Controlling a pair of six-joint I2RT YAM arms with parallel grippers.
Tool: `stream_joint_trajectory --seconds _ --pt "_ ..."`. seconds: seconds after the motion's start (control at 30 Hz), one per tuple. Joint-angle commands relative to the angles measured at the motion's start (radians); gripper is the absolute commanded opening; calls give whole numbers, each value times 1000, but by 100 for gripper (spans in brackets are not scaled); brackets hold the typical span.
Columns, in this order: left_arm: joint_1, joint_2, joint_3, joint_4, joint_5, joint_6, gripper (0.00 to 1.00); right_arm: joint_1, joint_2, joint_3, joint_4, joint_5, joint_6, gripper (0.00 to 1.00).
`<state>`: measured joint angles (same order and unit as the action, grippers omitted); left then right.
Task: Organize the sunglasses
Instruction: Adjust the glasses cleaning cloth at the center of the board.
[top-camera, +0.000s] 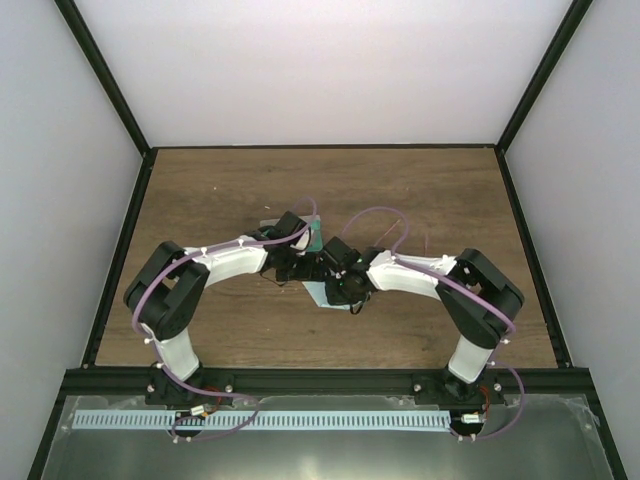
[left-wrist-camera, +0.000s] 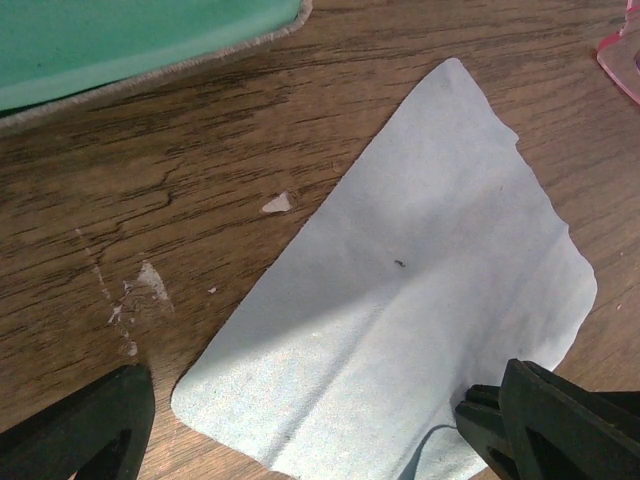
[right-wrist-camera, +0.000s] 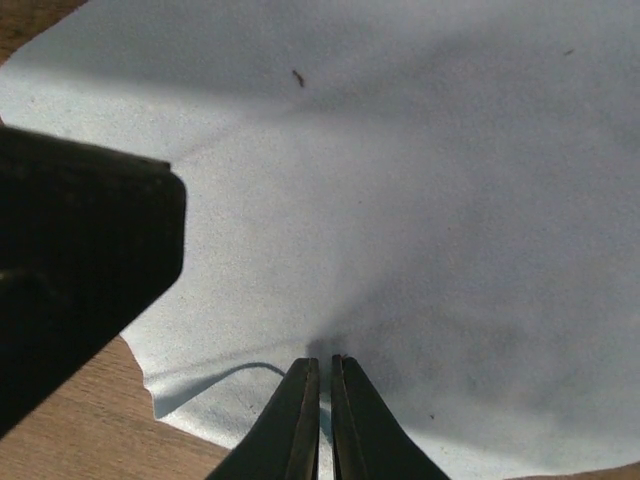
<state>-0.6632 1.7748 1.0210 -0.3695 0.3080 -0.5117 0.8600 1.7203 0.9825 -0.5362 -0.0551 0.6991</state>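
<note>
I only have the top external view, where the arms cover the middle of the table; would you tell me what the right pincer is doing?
Observer: The right pincer is shut, its tips pinching a pucker of the light blue cloth.
Operator: Thank you. And the left pincer?
Observer: The left pincer is wide open above the cloth's near edge, gripping nothing.
Operator: Where are the sunglasses?
Observer: Only a pink edge of the sunglasses shows in the left wrist view, lying beside the cloth and outside the green-lined case.
</note>
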Motion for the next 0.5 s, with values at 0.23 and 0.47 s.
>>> stream_joint_trajectory --seconds 0.23,0.47 --pt "-37 98 -22 -44 -9 -5 96 108 -49 -32 -36 -28 72 5" --pt "-43 107 -17 -38 -9 -8 96 129 -72 -44 -50 -44 83 6"
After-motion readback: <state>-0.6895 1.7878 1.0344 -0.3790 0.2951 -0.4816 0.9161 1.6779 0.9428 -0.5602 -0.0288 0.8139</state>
